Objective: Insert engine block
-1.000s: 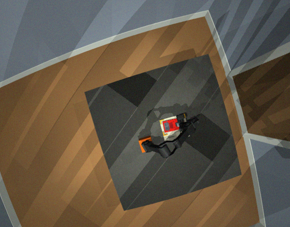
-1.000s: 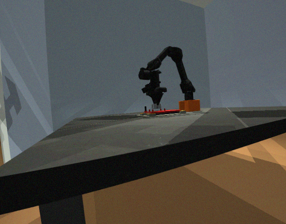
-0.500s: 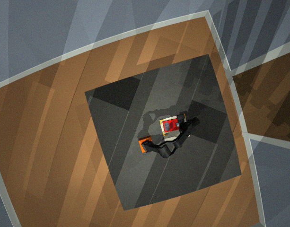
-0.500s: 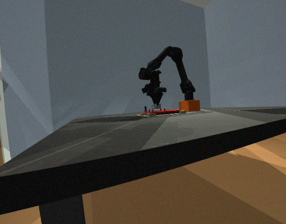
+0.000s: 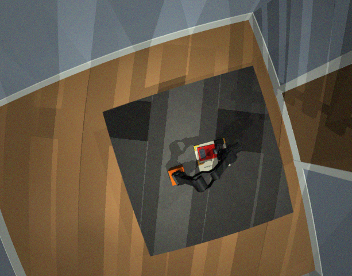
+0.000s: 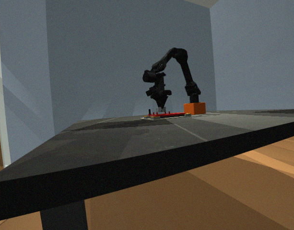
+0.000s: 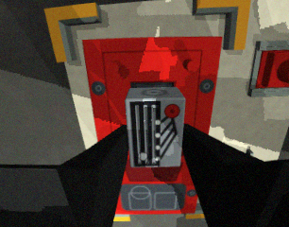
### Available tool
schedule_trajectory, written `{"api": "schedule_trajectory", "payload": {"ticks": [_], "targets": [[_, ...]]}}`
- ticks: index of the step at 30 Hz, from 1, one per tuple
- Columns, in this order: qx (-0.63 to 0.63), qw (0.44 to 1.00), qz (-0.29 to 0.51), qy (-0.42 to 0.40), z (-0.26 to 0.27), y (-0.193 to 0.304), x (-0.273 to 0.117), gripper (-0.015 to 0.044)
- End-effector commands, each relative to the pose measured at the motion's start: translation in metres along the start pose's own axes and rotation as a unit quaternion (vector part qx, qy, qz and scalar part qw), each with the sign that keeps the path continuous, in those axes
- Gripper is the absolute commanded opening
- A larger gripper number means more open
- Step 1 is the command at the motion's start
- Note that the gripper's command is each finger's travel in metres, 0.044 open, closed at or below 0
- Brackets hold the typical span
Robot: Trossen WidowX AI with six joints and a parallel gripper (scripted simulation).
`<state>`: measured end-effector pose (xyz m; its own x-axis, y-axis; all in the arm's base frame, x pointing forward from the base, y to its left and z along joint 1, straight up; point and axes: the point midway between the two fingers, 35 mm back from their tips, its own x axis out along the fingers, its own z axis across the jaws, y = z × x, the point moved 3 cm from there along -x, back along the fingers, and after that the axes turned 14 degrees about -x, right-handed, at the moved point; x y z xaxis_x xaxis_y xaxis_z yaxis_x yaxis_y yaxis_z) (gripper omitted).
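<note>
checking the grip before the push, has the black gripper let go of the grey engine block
No. In the wrist view the grey engine block sits clamped between the black gripper's two fingers, held above the red car body.

Blue-grey walls (image 6: 117,49), wooden plank floor (image 6: 216,193), dark grey table (image 6: 142,143), slanted light patches.
</note>
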<state>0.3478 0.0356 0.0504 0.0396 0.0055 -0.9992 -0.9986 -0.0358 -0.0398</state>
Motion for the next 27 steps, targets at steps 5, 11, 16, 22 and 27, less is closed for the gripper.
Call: {"api": "schedule_trajectory", "payload": {"ticks": [5, 11, 16, 22, 27], "targets": [[0.002, 1.000, 0.003, 0.003, -0.0009, 0.0016, 0.0033, 0.0159], [0.006, 1.000, 0.003, 0.003, -0.0009, 0.0016, 0.0046, 0.0159], [0.006, 1.000, 0.003, 0.003, -0.0009, 0.0017, 0.0057, 0.0159], [0.005, 1.000, 0.003, 0.003, -0.0009, 0.0017, 0.0070, 0.0159], [0.005, 1.000, 0.003, 0.003, -0.0009, 0.0017, 0.0081, 0.0159]]}}
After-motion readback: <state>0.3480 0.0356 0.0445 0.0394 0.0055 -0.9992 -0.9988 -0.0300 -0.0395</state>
